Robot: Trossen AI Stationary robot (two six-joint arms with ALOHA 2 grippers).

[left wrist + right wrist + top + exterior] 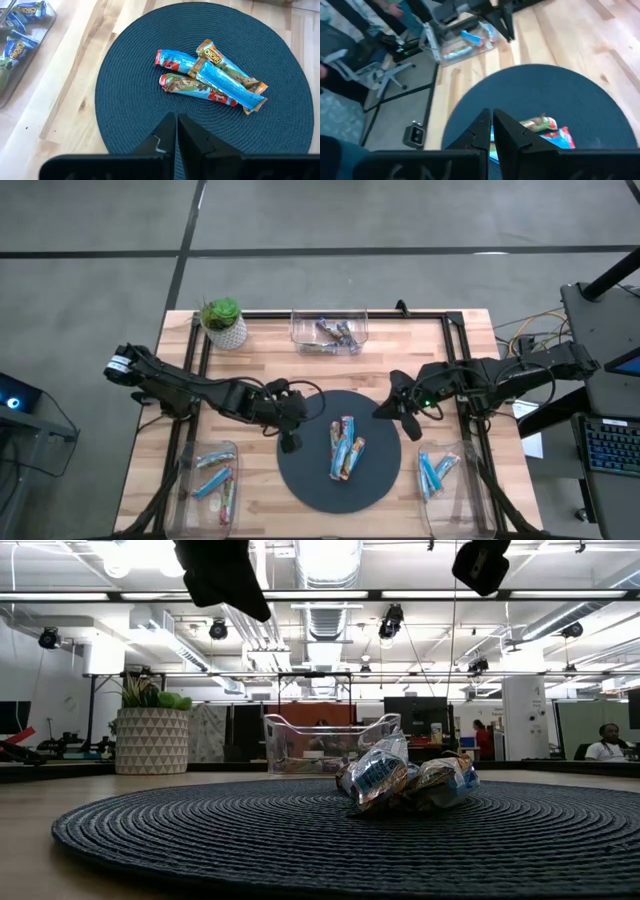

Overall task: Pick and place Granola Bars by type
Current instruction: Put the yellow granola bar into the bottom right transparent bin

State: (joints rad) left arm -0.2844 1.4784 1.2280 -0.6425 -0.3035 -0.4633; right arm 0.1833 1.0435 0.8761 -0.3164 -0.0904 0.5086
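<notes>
granola bars (346, 448): small pile mid round mat (305, 475) | left hand (289, 442): clenched, empty, over mat's left edge | right hand (384, 409): clenched, empty, over mat's right rim | clear bins (329, 332) on surface hold sorted bars

From my low view, both arms are cut off above; the granola bars (405, 780) overlap, so I cannot count them there.

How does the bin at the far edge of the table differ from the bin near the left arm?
The far bin sits at the table's far edge beside the potted plant and holds darker bars. The left bin sits at the near left corner and holds bright blue and reddish bars. Both are clear plastic and lie off the round mat.
</notes>
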